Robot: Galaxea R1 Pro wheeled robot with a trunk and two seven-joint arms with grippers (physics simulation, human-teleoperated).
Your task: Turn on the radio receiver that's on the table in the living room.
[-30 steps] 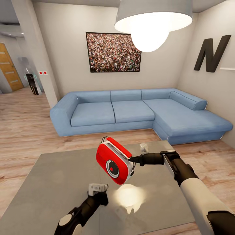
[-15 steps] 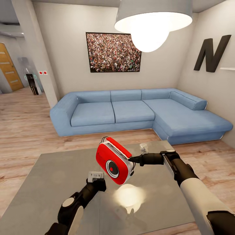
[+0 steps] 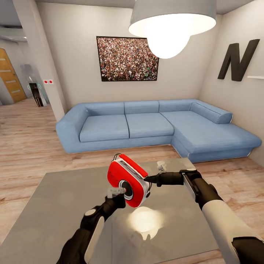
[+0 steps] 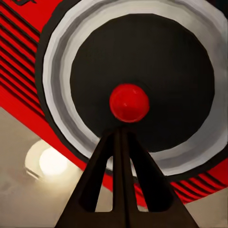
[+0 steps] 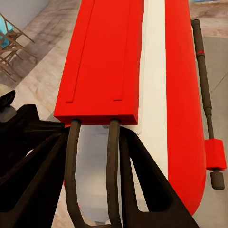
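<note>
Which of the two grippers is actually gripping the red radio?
The right gripper: it is shut on the carry handle of the small red radio receiver, holding it above the glossy grey table. The left gripper, fingers together, only points at the dial.

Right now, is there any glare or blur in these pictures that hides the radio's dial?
Head view: the pendant lamp throws a bright glare patch on the table below the radio receiver; the dial stays legible. Left wrist view: dial sharp, the lamp's reflection sits beside it. Right wrist view: evenly lit, no glare.
</note>
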